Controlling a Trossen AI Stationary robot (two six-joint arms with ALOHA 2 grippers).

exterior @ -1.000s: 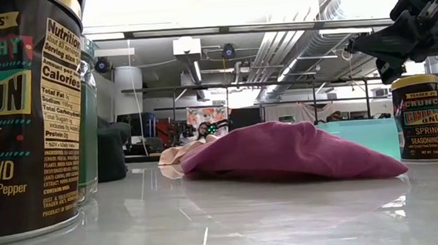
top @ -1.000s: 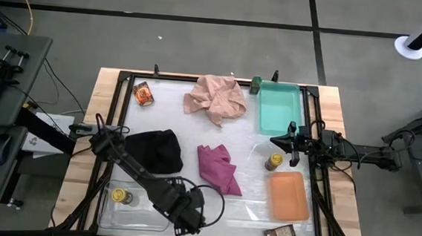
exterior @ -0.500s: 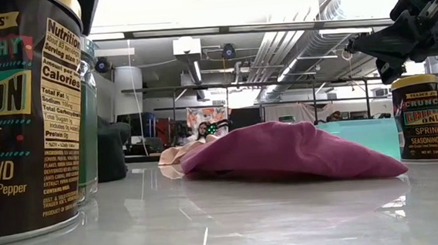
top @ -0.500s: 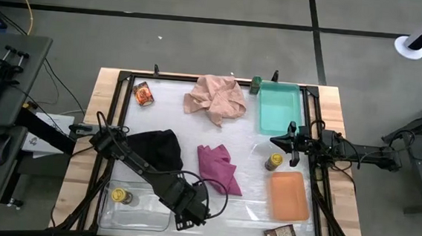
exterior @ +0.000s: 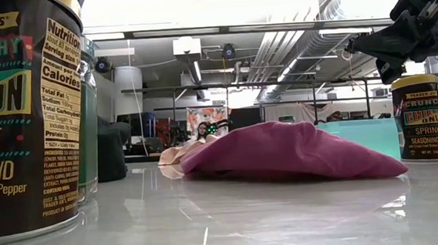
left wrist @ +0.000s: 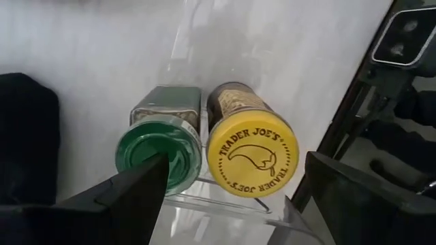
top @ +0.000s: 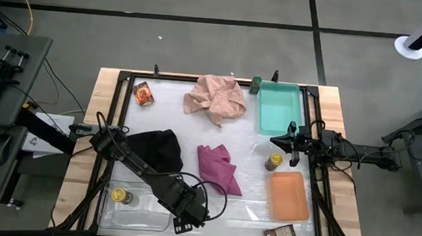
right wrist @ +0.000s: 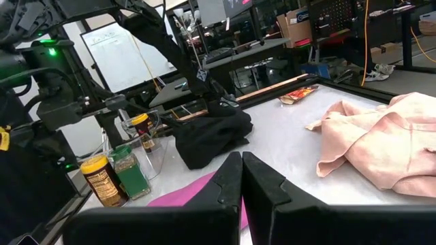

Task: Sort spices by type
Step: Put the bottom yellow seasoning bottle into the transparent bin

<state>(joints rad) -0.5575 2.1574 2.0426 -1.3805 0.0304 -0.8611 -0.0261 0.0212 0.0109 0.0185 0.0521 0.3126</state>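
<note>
Our left gripper (left wrist: 231,187) hovers over a green jar (left wrist: 160,139) and a yellow-lidded jar (left wrist: 251,151) standing touching at the clear tray (top: 141,210), fingers spread wide and empty, likely to pick one. Our right gripper (top: 275,141), fingers closed on nothing, waits beside another yellow-lidded jar (top: 273,162) on the desk (top: 174,108).

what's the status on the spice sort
Left hand open, over green jar and yellow-lidded jar. Right hand shut, empty, above another jar. Nothing blocking.

A pink cloth (top: 215,97), black cloth (top: 155,150), magenta cloth (top: 219,168), teal tray (top: 279,108) and orange tray (top: 289,196) lie apart.
</note>
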